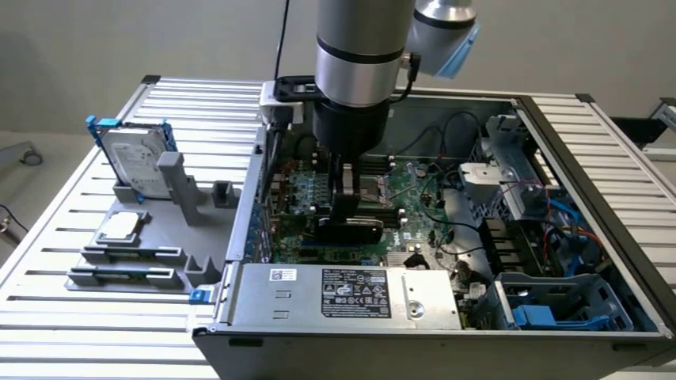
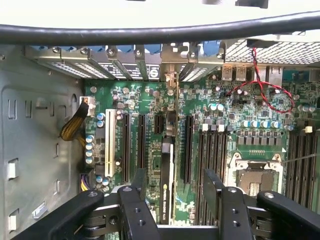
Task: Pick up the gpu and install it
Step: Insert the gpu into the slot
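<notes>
gpu place: the gpu [image 1: 344,231] stands inside the open computer case [image 1: 591,158], on the motherboard [image 2: 240,115] among the long black expansion slots [image 2: 126,145], directly under the hand.
gpu pose: it is upright on its long edge. Whether it is pressed fully home in a slot cannot be told.
gpu long axis: lengthwise along the slots, one end at the metal bracket openings [image 2: 170,70] in the case wall and the other toward the hand. In the exterior view that line runs from left to right.
gpu look: in the exterior view it is a black, rounded-cornered cooler face turned toward the power supply [image 1: 349,293]. In the wrist view the gpu [image 2: 165,192] is edge-on, a narrow dark strip with small pale lettering.
hand: the hand [image 1: 343,207] hangs low in the case over the card. Released: in the wrist view the hand [image 2: 174,175] has its two dark fingers [image 2: 139,181] spread wide, one on each side of the card, with a clear gap to it on both sides.
nearby on the board: an open processor socket [image 2: 255,175] and a looped red wire [image 2: 265,95].
outside the case: on the slatted bench [image 1: 63,317], a grey holder [image 1: 180,237] carries a hard drive [image 1: 138,158] standing in a blue frame and a square silver chip [image 1: 119,227].
</notes>
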You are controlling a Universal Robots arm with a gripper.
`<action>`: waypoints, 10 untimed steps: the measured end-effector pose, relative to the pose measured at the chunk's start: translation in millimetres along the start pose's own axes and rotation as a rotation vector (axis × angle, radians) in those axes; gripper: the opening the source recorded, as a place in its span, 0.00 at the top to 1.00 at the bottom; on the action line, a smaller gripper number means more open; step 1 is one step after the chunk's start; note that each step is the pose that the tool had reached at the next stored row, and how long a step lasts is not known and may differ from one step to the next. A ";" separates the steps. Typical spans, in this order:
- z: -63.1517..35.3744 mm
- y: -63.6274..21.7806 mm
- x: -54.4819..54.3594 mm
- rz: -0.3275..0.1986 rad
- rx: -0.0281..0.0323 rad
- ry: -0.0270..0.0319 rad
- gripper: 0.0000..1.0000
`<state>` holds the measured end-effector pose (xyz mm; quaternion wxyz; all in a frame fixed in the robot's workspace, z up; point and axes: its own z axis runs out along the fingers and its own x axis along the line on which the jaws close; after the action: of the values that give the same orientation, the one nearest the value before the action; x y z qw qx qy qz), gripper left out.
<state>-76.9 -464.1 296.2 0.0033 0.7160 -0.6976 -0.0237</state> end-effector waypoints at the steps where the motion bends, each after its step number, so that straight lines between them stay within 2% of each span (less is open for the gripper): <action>1: 0.0 -0.1 0.0 0.000 0.0000 0.0000 0.42; 3: -0.1 0.0 0.0 0.000 0.0000 0.0000 0.45; 5: -0.1 0.0 0.0 0.000 0.0000 0.0000 0.57; 6: -0.1 -0.1 0.0 0.000 0.0000 0.0000 0.57; 8: -0.1 0.0 0.0 0.000 0.0000 0.0000 0.69; 9: -0.1 0.0 0.0 0.000 0.0000 0.0000 0.69; 10: -0.1 0.1 0.0 0.000 0.0000 0.0001 0.75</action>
<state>-77.0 -464.1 296.3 0.0033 0.7161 -0.6976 -0.0237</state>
